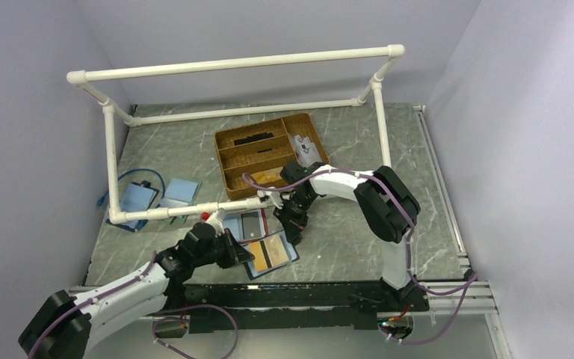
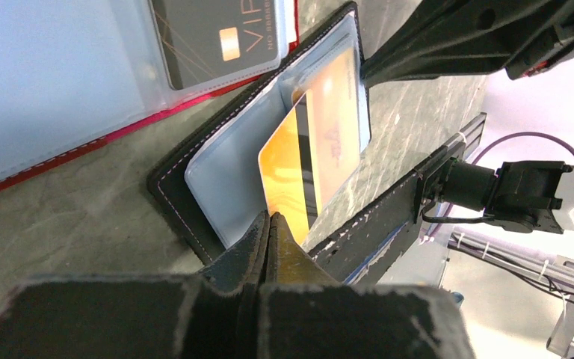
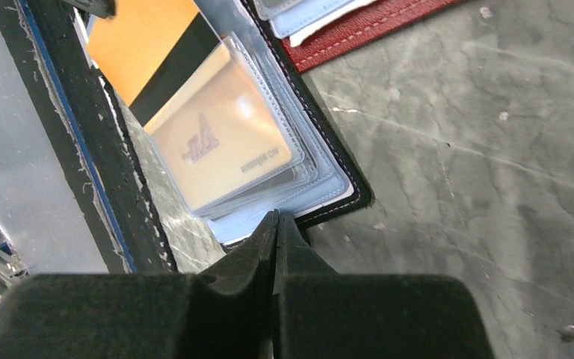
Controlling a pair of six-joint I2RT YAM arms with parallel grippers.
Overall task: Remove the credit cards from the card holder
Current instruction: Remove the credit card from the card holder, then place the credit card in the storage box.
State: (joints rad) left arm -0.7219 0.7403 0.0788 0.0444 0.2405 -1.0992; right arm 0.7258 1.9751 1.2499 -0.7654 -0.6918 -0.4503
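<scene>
At the near middle of the grey marbled table [image 3: 456, 187], between the 2 arms, the card holder [image 2: 166, 185] lies open and flat. Its black stitched edge frames a pale blue lining with clear sleeves. A striped orange card [image 2: 285, 176], orange with a black band, sticks partly out of a sleeve, its far end inside. A logo card [image 3: 224, 149], paler orange with a printed mark, sits fully in the front sleeve over it.

The left gripper [image 2: 270, 224] has its fingers clenched on the near corner of the striped orange card — the card's edge runs straight into the seam between them. The right gripper [image 3: 276, 221] is closed tight as well, with nothing seen between its fingers. Its tip rests at the holder's opposite end, on the lining just inside the black rim.

Just beside the card holder, on its far side, a red-edged holder [image 3: 366, 26] also lies open, with a dark grey card [image 2: 209, 37] marked VIP in a clear sleeve. Farther back stands a wicker tray [image 1: 220, 146] divided into compartments. A white pipe frame [image 1: 239, 63] spans the table, and its near rail crosses just behind the 2 holders. By the frame's left foot lie light blue flat pieces [image 1: 138, 198] and a blue cable — too small to tell more.
</scene>
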